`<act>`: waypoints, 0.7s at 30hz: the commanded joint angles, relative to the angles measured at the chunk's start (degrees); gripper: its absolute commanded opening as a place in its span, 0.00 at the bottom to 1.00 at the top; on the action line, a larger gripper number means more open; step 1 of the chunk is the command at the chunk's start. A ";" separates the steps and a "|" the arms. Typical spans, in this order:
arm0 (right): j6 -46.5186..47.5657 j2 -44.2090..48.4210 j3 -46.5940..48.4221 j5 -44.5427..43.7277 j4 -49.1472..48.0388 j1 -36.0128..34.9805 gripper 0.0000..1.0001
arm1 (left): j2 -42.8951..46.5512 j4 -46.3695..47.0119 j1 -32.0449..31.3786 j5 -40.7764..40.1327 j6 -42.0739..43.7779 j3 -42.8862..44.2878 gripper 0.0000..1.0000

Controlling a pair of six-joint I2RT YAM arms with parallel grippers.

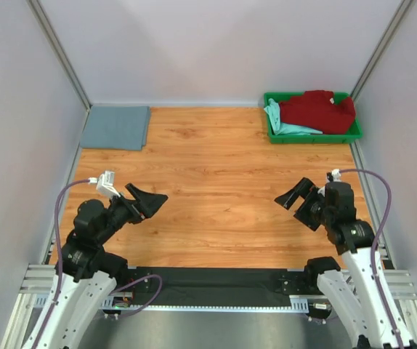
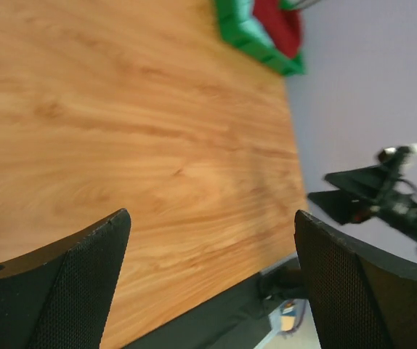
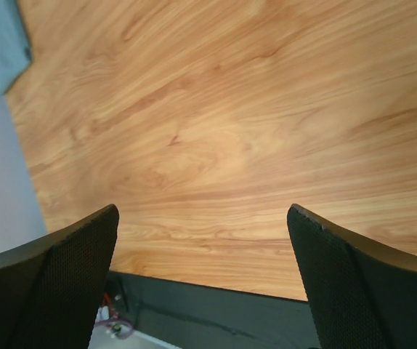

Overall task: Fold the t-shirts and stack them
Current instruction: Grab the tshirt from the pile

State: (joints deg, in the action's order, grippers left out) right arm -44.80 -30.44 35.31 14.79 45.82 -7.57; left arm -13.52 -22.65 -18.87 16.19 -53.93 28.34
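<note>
I count three t-shirts from the overhead camera. One slate grey-blue t-shirt (image 1: 115, 127) lies folded flat on the far left corner of the table (image 1: 223, 167). The other two sit in the single green tray (image 1: 354, 134) at the far right corner: a dark red t-shirt (image 1: 317, 110) heaped on top, and a mint green t-shirt (image 1: 275, 116) crumpled under it and spilling toward the tray's left wall. The red heap might hide more cloth beneath it, but I cannot tell from this height. Two arms are in view, one on each side, both tucked low near the near edge with elbows bent. The left claw (image 1: 156, 206) points inward toward the middle of the table, and the right claw (image 1: 288, 204) points inward from the opposite side, so the two face each other, well apart. Both wrist cameras look down on bare wood between their fingers. Each claw is spread wide and holds nothing, and neither is near any shirt.
</note>
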 commanded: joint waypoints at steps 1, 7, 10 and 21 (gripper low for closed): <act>7.43 -7.08 7.92 -10.03 2.79 0.10 1.00 | -8.52 -23.71 0.15 -9.75 7.95 9.43 1.00; 9.26 -17.62 16.69 -16.12 -7.83 0.10 1.00 | -21.62 -32.98 0.24 -12.52 17.00 23.51 1.00; 7.80 -30.17 23.47 -21.35 -8.39 0.10 1.00 | -21.64 -29.57 0.24 -9.16 22.10 25.27 1.00; 13.15 -81.94 73.90 -31.23 -7.06 1.94 0.71 | -27.16 -25.78 0.33 -11.37 39.25 29.76 0.84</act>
State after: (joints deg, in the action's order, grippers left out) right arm -34.44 -104.49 97.86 -12.12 40.34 -6.79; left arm -37.60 -50.09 -18.70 3.81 -22.28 56.64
